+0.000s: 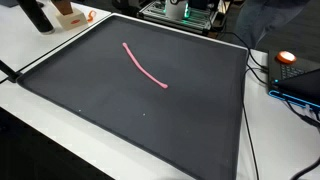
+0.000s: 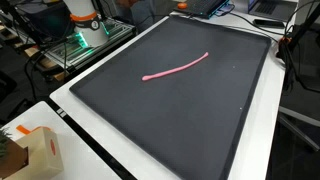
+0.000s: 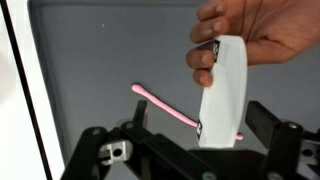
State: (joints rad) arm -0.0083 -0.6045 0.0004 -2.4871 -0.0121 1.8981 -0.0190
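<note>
A thin pink rope (image 1: 145,68) lies in a gentle curve on a large dark mat (image 1: 100,100) in both exterior views (image 2: 178,68). In the wrist view a human hand (image 3: 250,30) holds a flat white object (image 3: 222,90) upright between the two black fingers of my gripper (image 3: 200,112). The fingers stand wide apart and do not clearly touch the white object. The pink rope (image 3: 160,103) runs behind it on the mat (image 3: 100,50). Neither the gripper nor the hand shows in the exterior views.
The mat lies on a white table (image 2: 90,150). A cardboard box (image 2: 40,152) sits at one corner. Electronics with a green light (image 2: 85,35) and cables stand beyond the mat's edge. A laptop (image 1: 300,80) and an orange lamp (image 1: 287,57) sit beside it.
</note>
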